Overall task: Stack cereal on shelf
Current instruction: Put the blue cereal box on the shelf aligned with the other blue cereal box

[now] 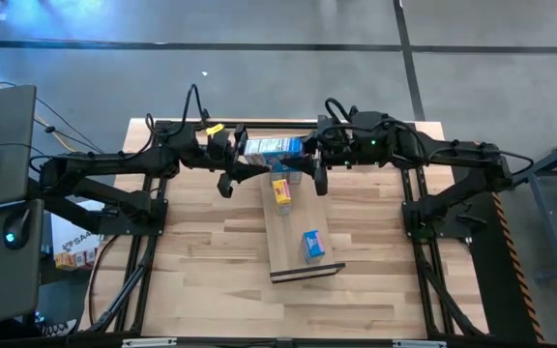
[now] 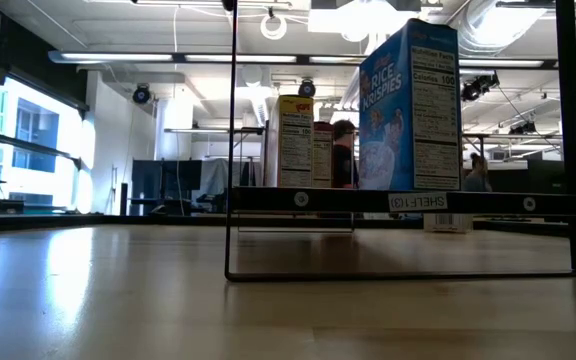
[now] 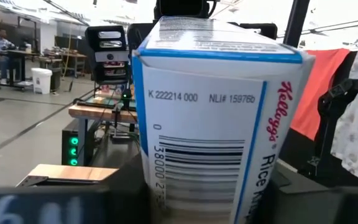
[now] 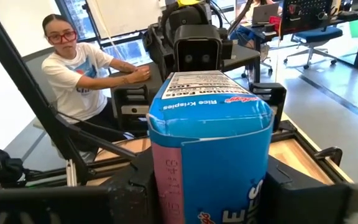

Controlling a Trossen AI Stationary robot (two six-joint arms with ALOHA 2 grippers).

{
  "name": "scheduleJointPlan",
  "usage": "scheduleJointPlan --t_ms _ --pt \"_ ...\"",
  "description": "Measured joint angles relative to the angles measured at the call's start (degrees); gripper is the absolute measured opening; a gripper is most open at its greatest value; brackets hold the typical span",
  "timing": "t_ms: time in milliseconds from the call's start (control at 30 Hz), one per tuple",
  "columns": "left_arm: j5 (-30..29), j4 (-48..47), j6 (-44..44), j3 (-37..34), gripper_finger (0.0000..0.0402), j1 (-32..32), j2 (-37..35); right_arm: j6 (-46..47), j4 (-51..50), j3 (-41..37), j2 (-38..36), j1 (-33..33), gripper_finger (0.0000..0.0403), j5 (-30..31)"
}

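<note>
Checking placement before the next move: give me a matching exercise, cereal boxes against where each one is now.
Things:
1. sideways blue box
2. yellow box
3. upright blue box

Places:
a. on the shelf, near its front end
b. between the left gripper and the right gripper, over the shelf's far end
c. on the shelf, towards its far end

Pairs: 1-b, 2-c, 3-a

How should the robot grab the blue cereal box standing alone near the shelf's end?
Come from straight above and pinch the blue box near its top, across its two wide faces. It stands upright on the shelf with nothing close beside it, so both faces look free.
</note>
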Motion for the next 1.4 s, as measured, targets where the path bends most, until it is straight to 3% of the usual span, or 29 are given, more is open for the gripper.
scheduleJointPlan --t_ms 100,233,467,633,733,800,967,1200,1300,1400 --pt "0.9 -0.2 0.0 0.0 0.0118 0.6 -0.2 0.7 -0.1 0.0 0.0 0.0 0.0139 -0.1" --pt "2.0 -0.5 -0.1 0.0 0.0125 1.7 -0.2 4.7 -0.2 0.0 0.0 -0.3 0.0150 1.8" --pt "2.6 -2.7 0.5 0.0 0.0131 3.8 -1.2 7.8 -2.7 0.0 -3.3 -1.7 0.0215 2.8" --pt "2.4 -5.9 1.0 0.0 0.0131 6.3 -4.0 12.1 -11.4 0.2 -8.1 -2.6 0.0257 3.1" --pt "2.4 -4.3 -2.7 0.0 0.0131 7.9 -6.0 16.4 -20.0 -0.4 -9.0 -1.9 0.0271 5.0" --pt "2.4 -2.0 -6.1 -0.2 0.0131 8.4 -6.4 18.0 -20.2 -3.2 -9.1 -0.6 0.0277 5.2" --pt "0.2 11.6 -14.7 -4.9 0.0131 6.8 -6.0 18.1 1.4 -15.8 -9.1 1.5 0.0280 5.4" --pt "-18.5 35.7 -23.4 -15.3 0.0131 2.6 -4.5 21.6 51.8 -34.3 -6.2 -0.5 0.0280 15.0" --pt "-20.6 36.7 -23.6 -15.9 0.0131 -0.3 -1.8 24.3 62.2 -36.3 -2.4 -1.9 0.0280 15.8" --pt "-23.9 37.8 -24.1 -15.4 0.0131 -2.7 0.9 25.5 65.1 -35.0 1.0 -3.0 0.0280 14.6"
